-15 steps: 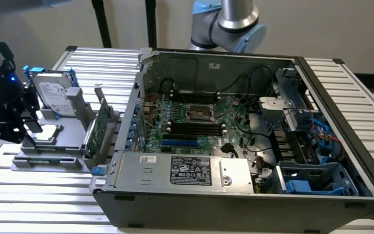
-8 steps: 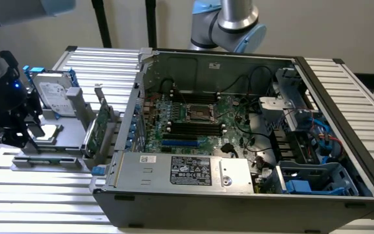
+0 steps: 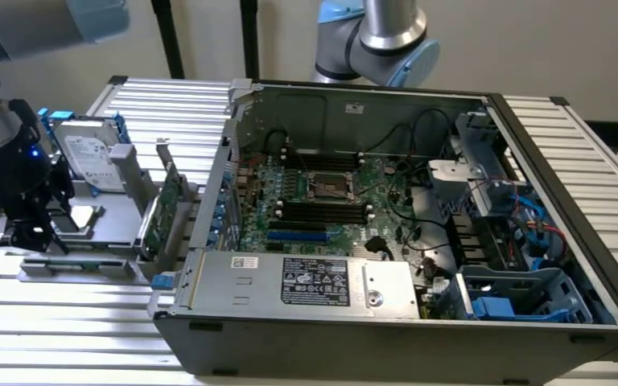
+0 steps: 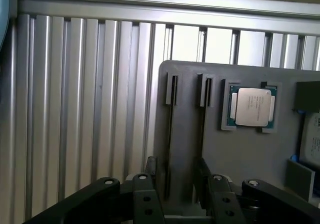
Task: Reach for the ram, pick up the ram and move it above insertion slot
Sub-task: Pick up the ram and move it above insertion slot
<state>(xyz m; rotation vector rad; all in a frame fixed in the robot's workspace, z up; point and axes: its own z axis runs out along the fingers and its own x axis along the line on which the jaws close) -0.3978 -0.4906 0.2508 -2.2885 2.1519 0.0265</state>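
One ram [image 4: 170,134], a thin dark strip seen edge-on, sits inside the parted pincer [image 4: 175,166].

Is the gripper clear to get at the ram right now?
Likely yes. In the wrist view the gripper hangs open over the gray fixture, fingers either side of the thin edge-on strip that looks like the ram. Nothing lies between; the CPU sits off to one side.
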